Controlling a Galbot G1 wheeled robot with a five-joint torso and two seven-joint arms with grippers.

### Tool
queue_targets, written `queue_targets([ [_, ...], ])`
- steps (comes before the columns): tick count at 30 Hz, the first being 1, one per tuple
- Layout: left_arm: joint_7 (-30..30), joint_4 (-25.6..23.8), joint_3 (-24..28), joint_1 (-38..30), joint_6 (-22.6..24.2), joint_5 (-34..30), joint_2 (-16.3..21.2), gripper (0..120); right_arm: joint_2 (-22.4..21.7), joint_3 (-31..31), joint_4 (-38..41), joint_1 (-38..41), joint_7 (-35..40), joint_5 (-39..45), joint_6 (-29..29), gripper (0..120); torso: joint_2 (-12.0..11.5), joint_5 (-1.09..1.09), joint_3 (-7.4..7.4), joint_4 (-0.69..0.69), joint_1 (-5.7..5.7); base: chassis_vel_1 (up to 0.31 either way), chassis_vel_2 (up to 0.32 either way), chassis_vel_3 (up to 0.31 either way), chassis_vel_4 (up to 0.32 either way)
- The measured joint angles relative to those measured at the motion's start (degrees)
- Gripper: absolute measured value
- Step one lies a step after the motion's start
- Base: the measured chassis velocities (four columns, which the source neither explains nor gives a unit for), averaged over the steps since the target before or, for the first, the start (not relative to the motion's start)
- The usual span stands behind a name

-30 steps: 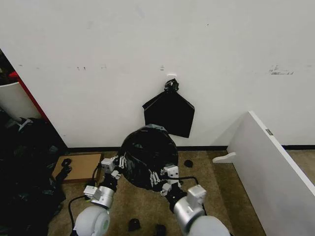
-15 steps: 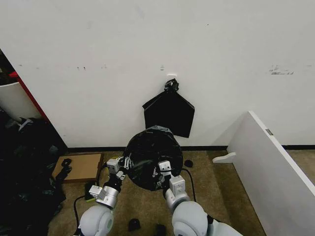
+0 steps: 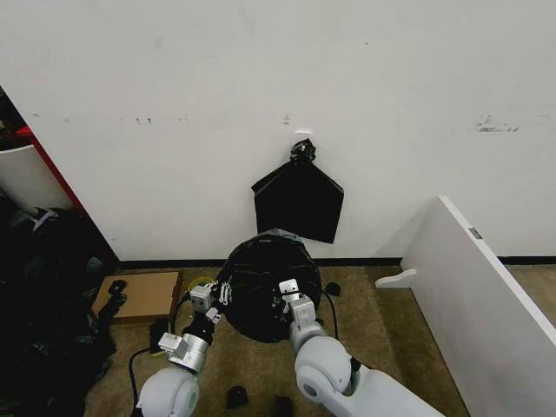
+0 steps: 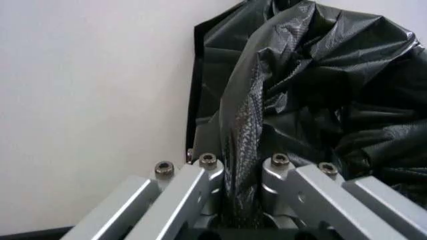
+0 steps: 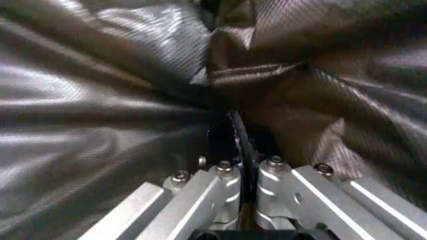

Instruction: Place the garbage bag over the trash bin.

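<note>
Currently the garbage bag is a rounded black mass on the floor by the wall, just under the flat black bundle hanging there. Trash bin itself isn't distinguishable under the plastic. Risks: film is thin and slippery, so one edge could pull out of a pinch and leave the mouth lopsided; overstretching could tear it. Left tool at the bag's left side, fingers pressed nearly together on a fold of film. Right tool at its right side, clamped on a thin pleat the same way.
</note>
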Motion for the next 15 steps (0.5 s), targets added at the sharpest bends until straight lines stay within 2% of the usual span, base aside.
queue_targets([
  [9, -0.15, 1.19, -0.67, -0.12, 0.03, 0.95, -0.08, 4, 0.86, 1.61, -4.89, 1.62, 0.39, 0.6, 0.02, 0, 0.0, 0.0, 0.0, 0.01, 0.0, 0.0, 0.0, 0.0, 0.0],
  [15, -0.4, 2.86, -1.22, -1.52, 0.38, 0.12, -0.09, 4, -0.4, 2.19, -3.54, 0.26, 0.69, 0.5, -0.31, 0, 0.0, 0.01, 0.0, 0.0, 0.0, 0.0, 0.0, 0.0, 0.0],
])
